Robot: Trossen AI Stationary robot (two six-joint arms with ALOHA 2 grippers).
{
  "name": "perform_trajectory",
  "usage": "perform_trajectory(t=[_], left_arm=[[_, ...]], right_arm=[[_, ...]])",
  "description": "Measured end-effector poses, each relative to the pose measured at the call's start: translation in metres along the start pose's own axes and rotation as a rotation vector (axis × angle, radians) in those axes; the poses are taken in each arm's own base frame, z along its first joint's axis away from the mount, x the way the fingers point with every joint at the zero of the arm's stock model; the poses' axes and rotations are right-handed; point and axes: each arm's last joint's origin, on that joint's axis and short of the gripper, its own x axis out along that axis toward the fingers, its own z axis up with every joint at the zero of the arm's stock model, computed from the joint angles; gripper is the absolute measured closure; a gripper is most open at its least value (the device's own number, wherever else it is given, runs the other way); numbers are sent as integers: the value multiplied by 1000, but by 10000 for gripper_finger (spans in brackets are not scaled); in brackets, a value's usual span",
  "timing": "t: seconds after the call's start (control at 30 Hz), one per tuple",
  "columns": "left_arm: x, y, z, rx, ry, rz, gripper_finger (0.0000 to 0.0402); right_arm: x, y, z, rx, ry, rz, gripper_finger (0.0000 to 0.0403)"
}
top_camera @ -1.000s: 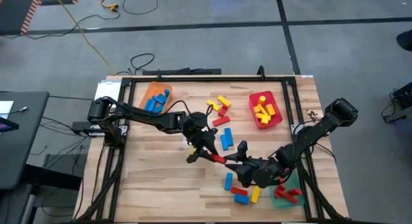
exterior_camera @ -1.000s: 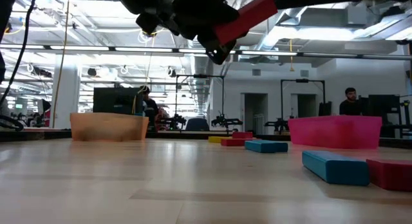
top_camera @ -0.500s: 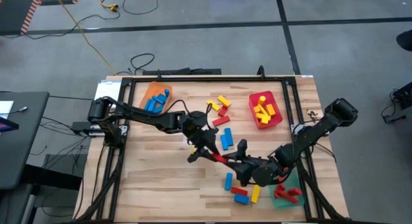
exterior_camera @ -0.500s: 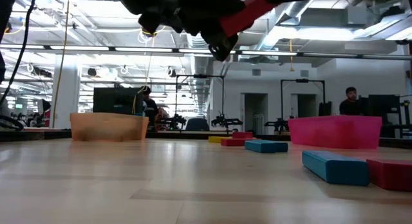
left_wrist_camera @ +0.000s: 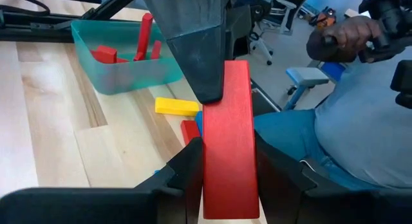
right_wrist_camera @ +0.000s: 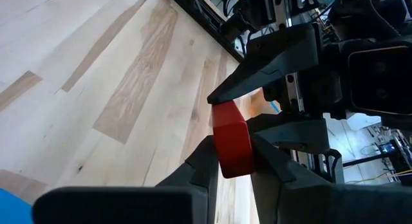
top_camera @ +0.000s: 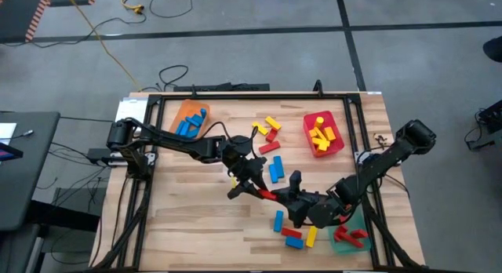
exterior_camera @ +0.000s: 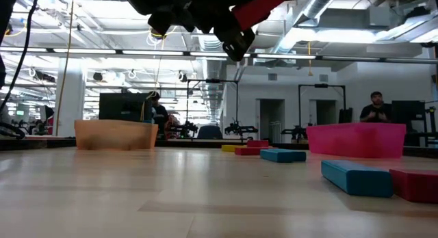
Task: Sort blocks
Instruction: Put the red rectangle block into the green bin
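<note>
a: red block (top_camera: 265, 194) is in mid-air above table centre, both grippers on it. left gripper (left_wrist_camera: 226, 161) pinches one end, right gripper (right_wrist_camera: 230, 161) has its fingers against the other end.

b: handover, i'd judge. right should be firmly clamped before left lets go, or it drops.

a: then on to the green tray (top_camera: 345, 238) with the other reds, near the table's right front corner.

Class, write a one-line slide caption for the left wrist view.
Mid-air handover: the left gripper and right gripper both grip one red block above the table, near a green tray.
</note>
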Motion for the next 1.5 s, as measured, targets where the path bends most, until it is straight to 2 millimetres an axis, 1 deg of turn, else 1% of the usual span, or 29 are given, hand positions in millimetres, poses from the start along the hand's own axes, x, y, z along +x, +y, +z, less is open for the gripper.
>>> perform_trajectory(t=[0.17,0.27,0.57,0.67,0.77,0.9,0.97,1.03,1.1,1.3,1.43,1.5], left_arm=[[0,0,0,-10,0,0,289],[0,0,0,-10,0,1,282],[-2,4,-2,-9,17,22,228],[-7,10,-5,-23,40,48,212],[-11,15,-10,-50,83,88,201],[-19,14,-14,-58,161,133,196],[-22,10,-16,-62,204,148,196],[-19,5,-15,-44,208,138,196],[-14,-5,-18,-23,249,129,196],[10,-35,-31,174,376,196,196],[27,-54,-34,277,369,168,196],[36,-60,-35,332,341,145,196]], right_arm=[[-1,1,0,2,-4,4,322],[-2,2,1,6,-7,7,322],[-13,12,5,16,-31,22,326],[-20,17,5,29,-6,40,328],[-29,17,6,68,65,65,328],[-47,13,11,134,167,94,329],[-58,10,14,167,209,106,329],[-69,6,17,205,259,145,329],[-80,3,19,262,314,195,329],[-101,0,16,396,483,286,329],[-112,0,15,475,582,336,329],[-116,0,15,513,625,353,329]])
